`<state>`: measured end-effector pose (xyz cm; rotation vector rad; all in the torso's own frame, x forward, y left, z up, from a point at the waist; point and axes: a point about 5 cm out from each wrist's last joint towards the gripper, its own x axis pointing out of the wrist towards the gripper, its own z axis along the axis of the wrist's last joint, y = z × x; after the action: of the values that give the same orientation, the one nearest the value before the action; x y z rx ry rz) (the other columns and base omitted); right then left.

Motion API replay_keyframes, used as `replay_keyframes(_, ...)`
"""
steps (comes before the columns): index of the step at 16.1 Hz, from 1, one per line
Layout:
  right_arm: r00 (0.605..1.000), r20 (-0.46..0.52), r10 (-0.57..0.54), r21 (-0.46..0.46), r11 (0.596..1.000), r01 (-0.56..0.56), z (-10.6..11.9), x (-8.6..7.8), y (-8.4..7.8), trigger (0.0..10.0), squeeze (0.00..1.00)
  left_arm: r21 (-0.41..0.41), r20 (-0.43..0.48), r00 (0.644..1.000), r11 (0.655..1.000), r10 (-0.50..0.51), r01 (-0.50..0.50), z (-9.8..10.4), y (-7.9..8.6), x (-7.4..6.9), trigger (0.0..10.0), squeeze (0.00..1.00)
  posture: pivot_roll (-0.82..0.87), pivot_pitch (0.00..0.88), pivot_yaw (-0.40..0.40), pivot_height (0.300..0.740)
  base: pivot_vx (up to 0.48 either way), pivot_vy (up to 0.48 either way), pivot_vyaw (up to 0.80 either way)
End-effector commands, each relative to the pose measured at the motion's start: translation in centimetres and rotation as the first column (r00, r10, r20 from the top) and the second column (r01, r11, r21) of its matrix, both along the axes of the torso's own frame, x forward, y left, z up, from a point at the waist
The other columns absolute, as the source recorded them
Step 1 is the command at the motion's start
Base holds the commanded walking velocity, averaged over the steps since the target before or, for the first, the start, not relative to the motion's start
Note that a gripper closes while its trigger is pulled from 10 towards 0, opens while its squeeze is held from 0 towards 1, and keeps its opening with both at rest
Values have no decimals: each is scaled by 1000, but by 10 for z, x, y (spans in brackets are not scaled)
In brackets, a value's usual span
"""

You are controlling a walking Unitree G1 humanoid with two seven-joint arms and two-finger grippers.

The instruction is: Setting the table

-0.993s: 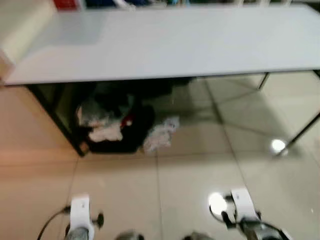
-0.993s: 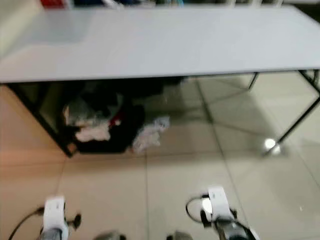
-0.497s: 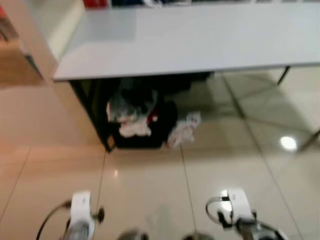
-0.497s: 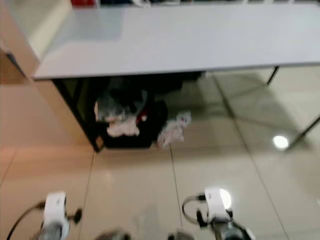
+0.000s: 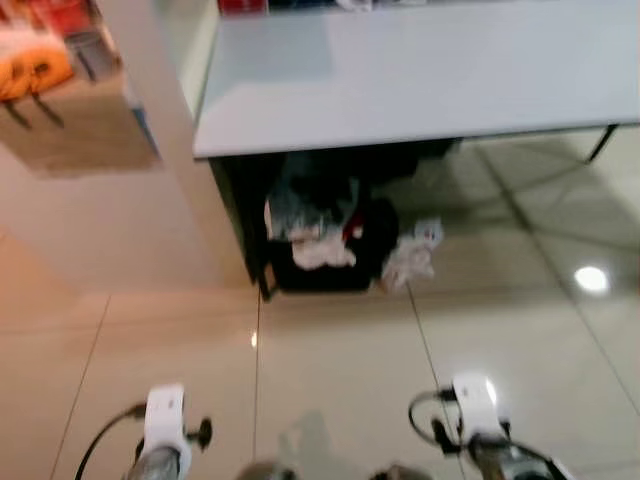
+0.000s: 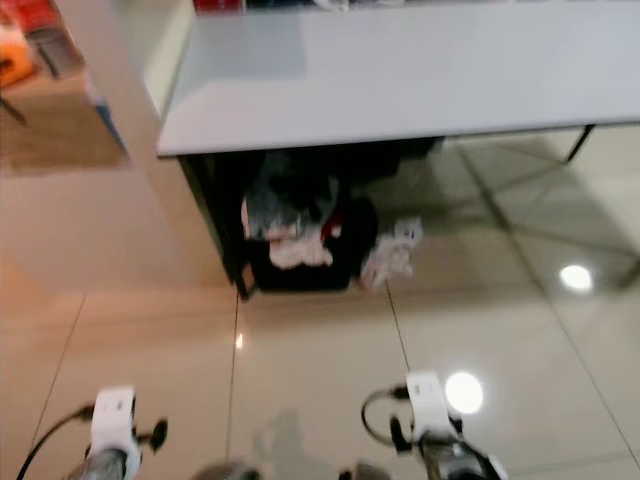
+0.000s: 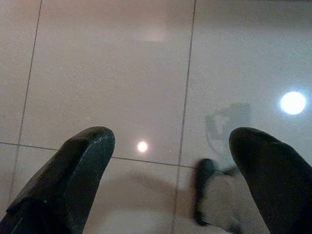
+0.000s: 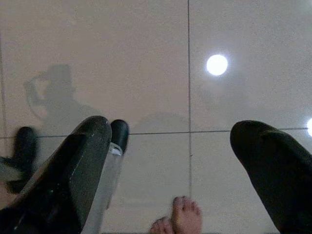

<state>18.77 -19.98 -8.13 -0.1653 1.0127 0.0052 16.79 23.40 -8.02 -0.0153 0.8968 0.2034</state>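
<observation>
Long pale grey table top (image 5: 430,80) ahead, bare. Beneath its left end, black bin (image 5: 325,262) stuffed with crumpled rags; white crumpled cloth (image 5: 410,262) on glossy beige tiled floor (image 5: 330,380) just beside. Left gripper (image 7: 170,161) and right gripper (image 8: 170,146) hanging low over tiles, fingers spread wide, holding nothing. Bare toes (image 8: 178,222) of a person near right gripper.

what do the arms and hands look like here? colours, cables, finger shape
Each silver arm ends in a white block at the wrist, with a black cable looping beside it. The left hand and right hand each have two thick black fingers with rounded, matte tips. No markings can be made out.
</observation>
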Motion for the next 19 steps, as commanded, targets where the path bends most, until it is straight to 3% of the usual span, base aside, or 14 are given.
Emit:
replay_keyframes(1,1000,9,1,20,1000,-1,1,3,6,10000,0,21,4,1000,1000,2,-2,2,8,0,10000,0,-67,71,26,740,0,476,0)
replay_keyframes(10,1000,1,-16,45,999,16,-2,-1,11,10000,0,22,-3,1000,1000,6,-6,2,13,-3,10000,0,-64,76,50,740,0,477,0)
replay_keyframes(17,998,60,9,73,997,-14,5,14,18,10000,0,23,77,996,999,-33,31,11,11,14,10000,0,-67,78,46,740,0,476,0)
replay_keyframes(19,992,126,16,97,995,-29,15,31,23,10000,0,-5,176,984,1000,-20,21,22,10,30,10000,0,-66,78,43,740,0,478,0)
